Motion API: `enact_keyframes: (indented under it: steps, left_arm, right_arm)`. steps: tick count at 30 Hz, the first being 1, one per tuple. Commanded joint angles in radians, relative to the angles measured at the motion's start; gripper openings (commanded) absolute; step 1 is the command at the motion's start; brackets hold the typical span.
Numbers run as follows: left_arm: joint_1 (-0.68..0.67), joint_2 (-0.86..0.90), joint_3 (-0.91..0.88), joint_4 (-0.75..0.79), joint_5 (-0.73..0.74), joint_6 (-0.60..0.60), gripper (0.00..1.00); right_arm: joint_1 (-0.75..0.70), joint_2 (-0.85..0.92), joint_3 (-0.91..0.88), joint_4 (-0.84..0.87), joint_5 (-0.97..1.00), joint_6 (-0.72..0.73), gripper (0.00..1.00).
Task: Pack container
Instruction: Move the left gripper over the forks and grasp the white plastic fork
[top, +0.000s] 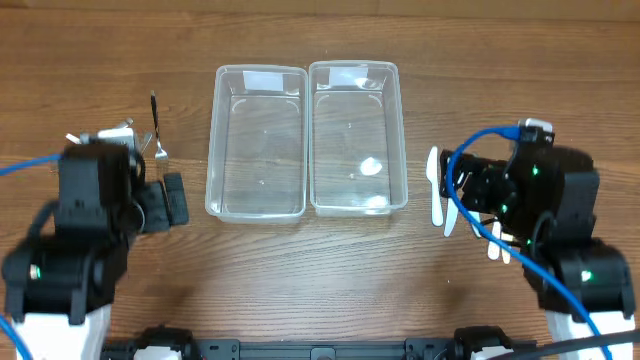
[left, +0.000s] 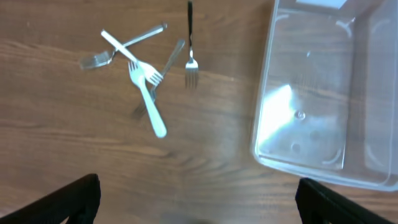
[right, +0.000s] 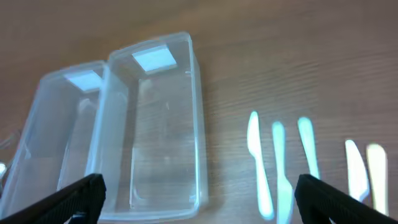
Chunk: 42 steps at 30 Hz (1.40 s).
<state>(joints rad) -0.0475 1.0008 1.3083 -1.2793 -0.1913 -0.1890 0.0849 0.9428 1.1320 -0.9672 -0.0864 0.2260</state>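
Two empty clear plastic containers stand side by side mid-table, the left container (top: 256, 130) and the right container (top: 357, 120). Several forks (top: 150, 135) lie in a loose heap at the left; the left wrist view shows a white plastic fork (left: 147, 99) and a metal fork (left: 191, 62) among them. Several white plastic knives (top: 437, 190) lie in a row at the right, also in the right wrist view (right: 258, 162). My left gripper (top: 175, 198) hangs open just below the forks, holding nothing. My right gripper (top: 458, 185) is open and empty over the knives.
The wooden table (top: 320, 280) carries everything. In the left wrist view the left container (left: 323, 93) fills the right side. In the right wrist view both containers (right: 161, 124) sit left of the knives. Blue cables (top: 490, 235) run along the right arm.
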Motion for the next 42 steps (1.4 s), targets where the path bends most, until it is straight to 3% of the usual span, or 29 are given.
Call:
enact_keyframes:
  steps: [1, 5, 10, 16, 26, 42]
  left_arm:
    - [0.002, 0.074, 0.047, -0.033, 0.01, -0.027, 1.0]
    - [0.056, 0.103, 0.051, 0.015, -0.06, -0.182, 1.0]
    - [0.336, 0.192, 0.064, 0.107, 0.004, -0.262, 1.0]
    - [0.517, 0.459, 0.064, 0.255, 0.082, -0.288, 1.0]
    - [0.544, 0.854, 0.064, 0.556, 0.227, -0.283, 1.0]
    - [0.544, 1.049, 0.064, 0.692, 0.161, -0.291, 0.99]
  right_arm:
    - [-0.002, 0.049, 0.07, -0.033, 0.006, -0.016, 1.0]
    - [-0.002, 0.108, 0.07, -0.094, 0.006, -0.023, 1.0]
    - [-0.002, 0.178, 0.07, -0.125, 0.006, -0.067, 1.0]
    - [-0.002, 0.198, 0.07, -0.129, 0.005, -0.078, 1.0]
    - [-0.002, 0.198, 0.07, -0.144, 0.002, -0.101, 1.0]
    - [-0.002, 0.198, 0.07, -0.146, -0.008, -0.1, 1.0]
